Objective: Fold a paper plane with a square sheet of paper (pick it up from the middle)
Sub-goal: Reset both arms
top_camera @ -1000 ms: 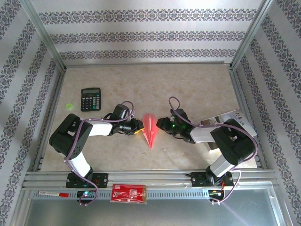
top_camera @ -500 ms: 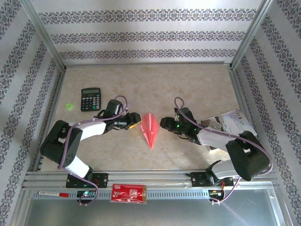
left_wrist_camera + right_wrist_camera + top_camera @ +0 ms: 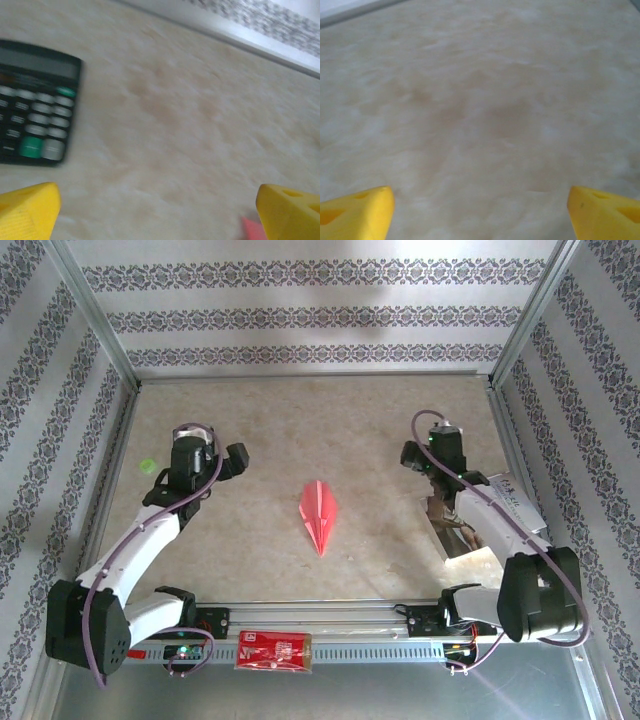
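"Pink-red paper plane (image 3: 319, 516): report position."

"Centre of the table (image 3: 330, 410). It lies flat, nose toward 6 o'clock, centre ridge up. Nothing touches it."

"What has just changed?"

"A second ago both grippers stood just beside the plane, at its 9 and 3 o'clock. Both have since opened and drawn back. The left gripper (image 3: 234, 458) is now at 10 o'clock of the plane and the right gripper (image 3: 410, 455) at 2 o'clock, each well apart from it. In each wrist view the yellow fingers (image 3: 27, 210) are spread wide, with only bare table between them."

"Consequence for the task?"

"Judgement: folding appears complete. The dart is formed and released, and no further crease looks necessary."

"Edges and clearance?"

"There is open table on every side of the plane. The calculator (image 3: 35, 125) lies below the left wrist, at 9 o'clock in that view. A white leaflet (image 3: 505, 502) lies at the right edge, at 4 o'clock of the right gripper. A red blur low in the left wrist view is probably the plane, but the focus is too poor to confirm."
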Robot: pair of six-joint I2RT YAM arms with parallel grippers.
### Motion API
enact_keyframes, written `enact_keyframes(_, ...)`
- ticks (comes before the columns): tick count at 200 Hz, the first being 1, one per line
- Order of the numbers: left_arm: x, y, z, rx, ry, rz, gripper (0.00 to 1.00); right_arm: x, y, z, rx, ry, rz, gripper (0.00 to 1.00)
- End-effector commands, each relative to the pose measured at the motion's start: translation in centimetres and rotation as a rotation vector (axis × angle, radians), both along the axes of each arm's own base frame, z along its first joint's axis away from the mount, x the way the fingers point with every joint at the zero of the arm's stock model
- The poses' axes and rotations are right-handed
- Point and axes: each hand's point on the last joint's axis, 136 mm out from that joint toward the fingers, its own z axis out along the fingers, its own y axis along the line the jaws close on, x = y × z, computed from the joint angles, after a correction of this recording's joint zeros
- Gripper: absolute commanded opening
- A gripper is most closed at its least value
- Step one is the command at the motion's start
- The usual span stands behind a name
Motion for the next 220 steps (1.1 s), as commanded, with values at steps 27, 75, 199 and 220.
enact_keyframes(27, -0.8, 4.2, -1.2, 0.134, -0.014, 0.12, 1.0, -3.9, 8.5, -2.1, 0.175, 0.093, 0.304, 0.9)
enact_keyframes(75, -1.7, 5.0, -2.4, 0.286, -0.092, 0.067, 1.0, -5.3, 6.7, -1.8, -0.016, -0.021, 0.243, 0.98)
enact_keyframes(199, 2.8, 7.7, -7.7, 0.383, -0.244, 0.096, 1.0, 0.2, -4.5, -2.1, -0.244, -0.29, 0.055, 0.98)
enact_keyframes(220, 3.4, 7.2, -9.1, 0.375, -0.264, 0.051, 1.0, 0.7, -5.0, -1.8, -0.212, -0.323, 0.054, 0.98)
